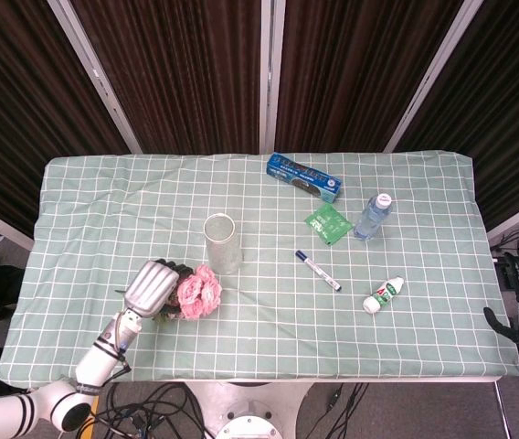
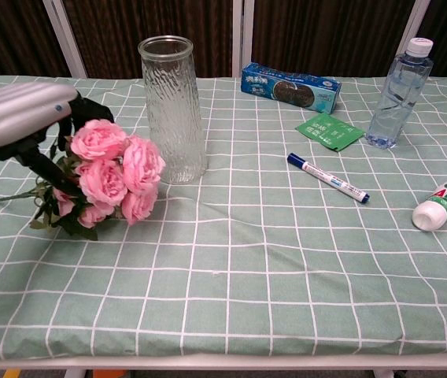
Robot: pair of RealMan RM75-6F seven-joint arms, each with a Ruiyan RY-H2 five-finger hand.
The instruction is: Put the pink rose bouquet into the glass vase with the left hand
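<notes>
You could read very little here. The small white bottle [image 2: 441, 202] lying at the right edge of the chest view carried large letters that looked like "AD" on its green and red label. The blue box [image 2: 290, 86] at the upper middle had white print on its side, too small to make out. The green packet [image 2: 330, 130] and the pen [image 2: 328, 178] showed no readable text.

The left hand [image 2: 23, 118] has a ribbed silver shell, black fingers [image 2: 90, 109], and a white, black-banded forearm [image 1: 36, 410].
</notes>
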